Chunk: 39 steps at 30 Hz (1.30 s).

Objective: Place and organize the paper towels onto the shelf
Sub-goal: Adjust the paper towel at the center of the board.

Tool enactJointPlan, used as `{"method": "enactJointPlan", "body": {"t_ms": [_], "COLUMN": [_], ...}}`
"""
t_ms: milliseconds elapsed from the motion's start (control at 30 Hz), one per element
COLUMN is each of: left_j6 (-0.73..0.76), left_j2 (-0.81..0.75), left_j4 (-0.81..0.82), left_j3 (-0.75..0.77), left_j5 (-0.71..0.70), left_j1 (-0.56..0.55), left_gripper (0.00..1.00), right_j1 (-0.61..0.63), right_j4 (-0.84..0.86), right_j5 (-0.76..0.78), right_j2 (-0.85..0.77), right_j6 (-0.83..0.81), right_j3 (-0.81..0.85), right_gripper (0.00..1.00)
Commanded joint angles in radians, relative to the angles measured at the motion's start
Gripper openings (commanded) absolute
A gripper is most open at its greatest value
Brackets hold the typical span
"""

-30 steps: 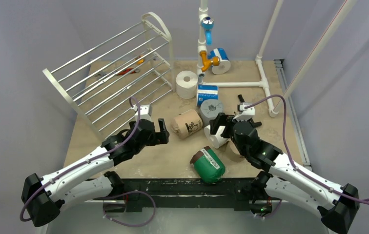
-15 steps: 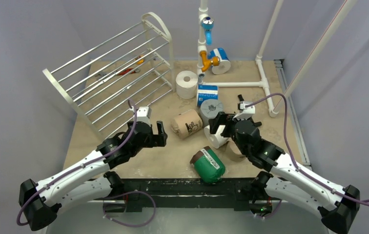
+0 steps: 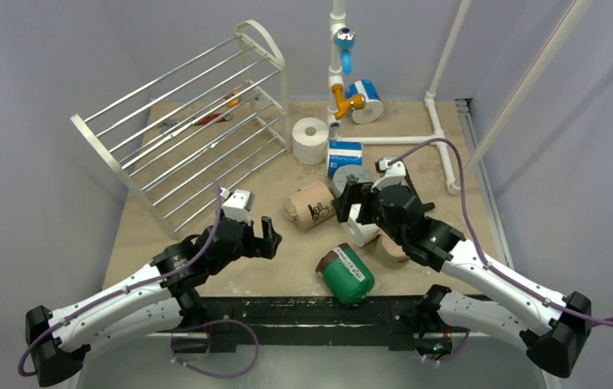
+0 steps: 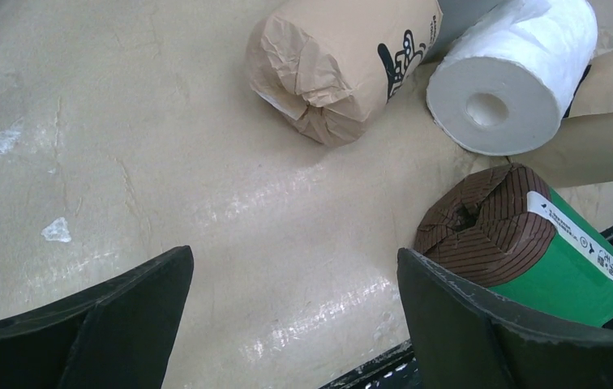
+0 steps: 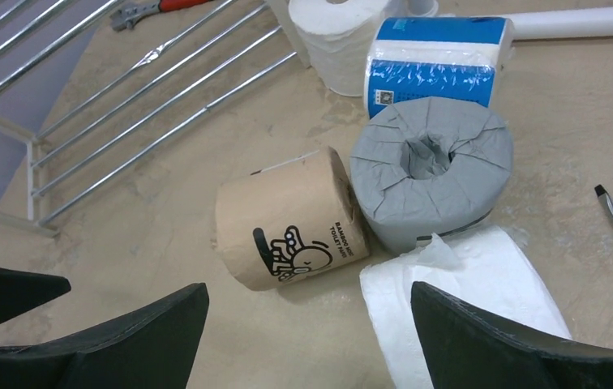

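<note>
Left arm (image 3: 125, 296): you drew it back toward the near edge of the table (image 3: 287, 263), and its elbow dropped lower and further left in the top view.
Left jaws: they slid toward you, further from the foot of the shelf (image 3: 92, 134).
Right arm (image 3: 490, 271): you reached it forward and to the left.
Right jaws: they moved from above the white roll (image 3: 360, 232) toward the grey roll (image 3: 355, 177) and ended up covering much of it from above.
Right cable (image 3: 429, 141): its loop swung left and further back, across the white pipe (image 3: 392, 139).
Plain tan roll (image 3: 390, 248): more of it came into view behind your right arm.
</note>
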Motion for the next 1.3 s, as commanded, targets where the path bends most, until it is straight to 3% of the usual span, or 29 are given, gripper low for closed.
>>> {"method": "enactJointPlan", "body": {"t_ms": [0, 267, 667, 933, 1267], "left_j6": [0.006, -0.002, 0.003, 0.092, 0.089], "left_j2": [-0.072, -0.164, -0.107, 0.082, 0.263], "left_j4": [0.072, 0.089, 0.207, 0.409, 0.606], "left_j3": [-0.057, -0.12, -0.147, -0.108, -0.089], "left_j5": [0.027, 0.029, 0.148, 0.431, 0.515], "left_j1": [-0.011, -0.01, -0.01, -0.076, -0.103], "left_gripper": [0.95, 0.95, 0.92, 0.91, 0.92], "right_j1": [-0.003, 0.002, 0.01, 0.01, 0.009], "right_j4": [-0.059, -0.168, -0.186, -0.158, -0.249], "right_j5": [-0.117, -0.158, -0.287, -0.212, -0.262], "right_j2": [0.035, 0.02, -0.152, -0.306, -0.422], "right_j6": [-0.062, -0.026, 0.18, 0.288, 0.369], "right_j3": [0.068, 0.041, -0.137, -0.21, -0.248], "right_gripper": [0.96, 0.94, 0.92, 0.93, 0.93]}}
